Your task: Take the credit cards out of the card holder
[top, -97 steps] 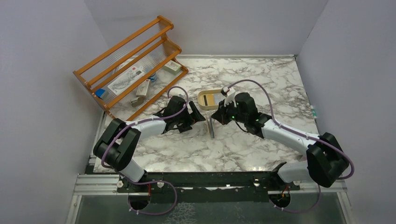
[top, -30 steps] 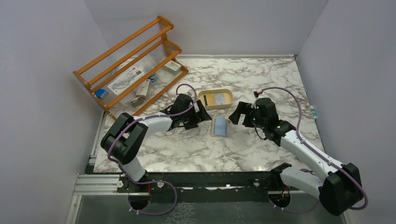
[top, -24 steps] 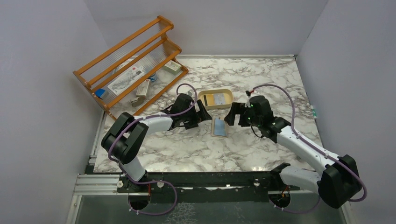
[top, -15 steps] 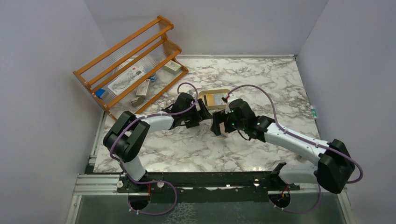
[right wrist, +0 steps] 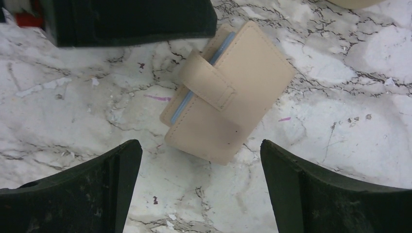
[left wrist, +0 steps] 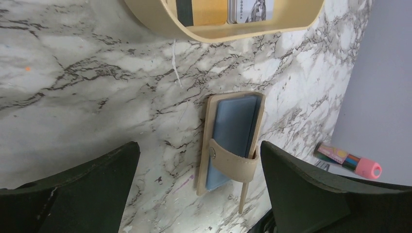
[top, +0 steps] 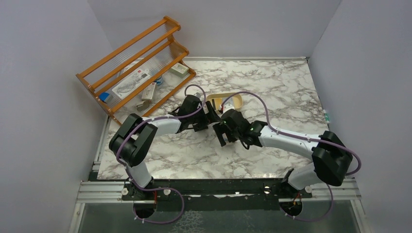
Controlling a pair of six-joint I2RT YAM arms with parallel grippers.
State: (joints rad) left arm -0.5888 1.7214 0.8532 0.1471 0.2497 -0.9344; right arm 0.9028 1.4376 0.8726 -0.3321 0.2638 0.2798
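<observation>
"Where's the card holder [right wrist: 228, 97]?"

"Flat on the table [top: 291, 92], about in the middle. The right claw [top: 223, 136] hangs right over it. Its fingers are spread wide and there's nothing in them."

"And the left claw [top: 210, 118]?"

"Just beside it, on the left. It's wide open too, and empty."

"Is the holder shut?"

"Its tab [right wrist: 206, 80] lies across it, and a strip of blue peeks out at one side. I can't tell if a card is inside."

"So where are the credit cards [left wrist: 206, 7]?"

"Farther back, toward the far edge, in the cream tray [left wrist: 218, 36]. I see a yellow one with a dark stripe and a whitish one beside it."

"What are they up to, you think?"

"I think they're going for whatever is left in the holder. One claw should come down and pin it flat. The tab has to be lifted. Then the other claw can pinch the thin edge of a card, if there is one, and slide it out."
</observation>
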